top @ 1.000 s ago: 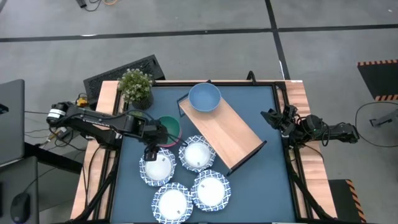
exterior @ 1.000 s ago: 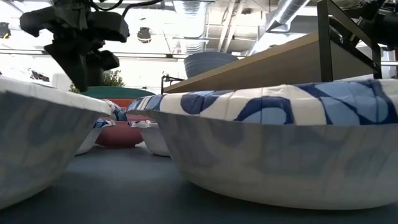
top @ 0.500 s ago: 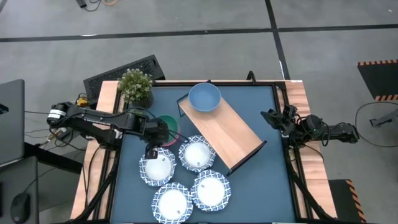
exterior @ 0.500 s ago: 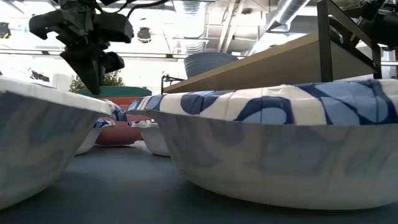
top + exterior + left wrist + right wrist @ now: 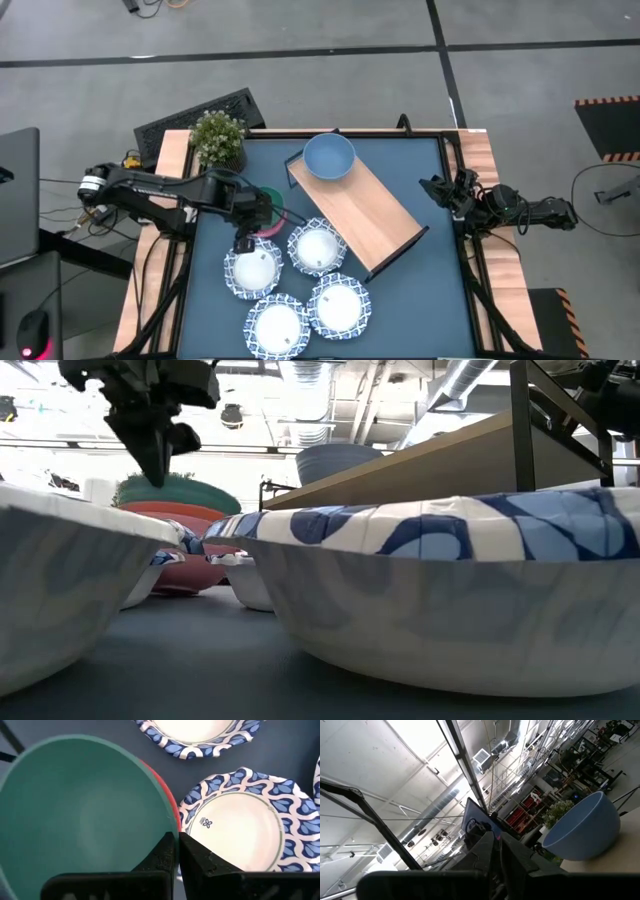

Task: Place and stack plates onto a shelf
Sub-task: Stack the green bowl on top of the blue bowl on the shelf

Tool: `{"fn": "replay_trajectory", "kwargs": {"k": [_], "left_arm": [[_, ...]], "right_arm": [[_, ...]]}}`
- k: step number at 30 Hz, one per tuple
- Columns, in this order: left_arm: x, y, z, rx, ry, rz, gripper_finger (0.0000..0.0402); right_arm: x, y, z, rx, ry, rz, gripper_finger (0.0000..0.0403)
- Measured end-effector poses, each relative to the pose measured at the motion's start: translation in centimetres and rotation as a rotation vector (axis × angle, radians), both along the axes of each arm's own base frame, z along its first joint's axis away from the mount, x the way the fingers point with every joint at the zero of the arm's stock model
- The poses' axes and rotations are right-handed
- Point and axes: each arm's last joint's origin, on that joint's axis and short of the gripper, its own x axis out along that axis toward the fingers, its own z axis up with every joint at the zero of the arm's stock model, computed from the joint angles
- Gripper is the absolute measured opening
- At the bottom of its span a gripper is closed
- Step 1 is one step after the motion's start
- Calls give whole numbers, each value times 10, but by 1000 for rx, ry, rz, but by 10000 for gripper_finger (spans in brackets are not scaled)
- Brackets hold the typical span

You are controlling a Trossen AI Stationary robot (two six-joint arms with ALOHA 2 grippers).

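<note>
Four blue-rimmed plates (image 5: 252, 270) (image 5: 317, 247) (image 5: 340, 305) (image 5: 277, 327) lie on the blue table mat, near of centre. The shelf (image 5: 372, 215), a wooden board on a black frame, stands slantwise at the middle, with a blue bowl (image 5: 328, 157) on its far end. My left gripper (image 5: 176, 840) is shut on a green bowl (image 5: 80, 815) that is nested in a red bowl (image 5: 162, 785), just far of the left plate (image 5: 240, 825). My right gripper (image 5: 440, 190) waits part open at the table's right edge, pointing up. My left gripper pinches the green bowl's rim (image 5: 167, 827) on the side nearest the plates, one finger inside the bowl and one outside. The fingers come steeply from above. In the low view the green bowl (image 5: 175, 490) and the red bowl (image 5: 180, 512) under it stand raised above a pink bowl.
A potted plant (image 5: 218, 140) stands at the far left corner, close behind the bowls. A pink bowl (image 5: 190, 575) sits on the mat under the lifted stack. Bare mat (image 5: 420, 300) lies at the near right, and the shelf's near half is bare.
My left gripper has shut on the green bowl's rim and then gone up. The green bowl, with the red one under it, has risen off the pink bowl, which has stayed on the mat. The plates have not moved.
</note>
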Motion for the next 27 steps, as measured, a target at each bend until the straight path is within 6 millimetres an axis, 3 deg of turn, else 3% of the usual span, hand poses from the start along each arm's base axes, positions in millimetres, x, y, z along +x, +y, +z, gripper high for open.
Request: {"fn": "replay_trajectory", "kwargs": {"k": [8, 18, 22, 27], "left_arm": [[1, 2, 34, 56, -33, 37, 0], [-2, 12, 115, 290, -225, 76, 0], [9, 24, 138, 354, -283, 70, 0], [41, 40, 157, 427, -284, -18, 0]], "right_arm": [[0, 0, 0, -1, 0, 0, 58], [0, 0, 0, -3, 1, -2, 58], [0, 0, 0, -3, 1, -2, 58], [0, 0, 0, -3, 1, -1, 58]]}}
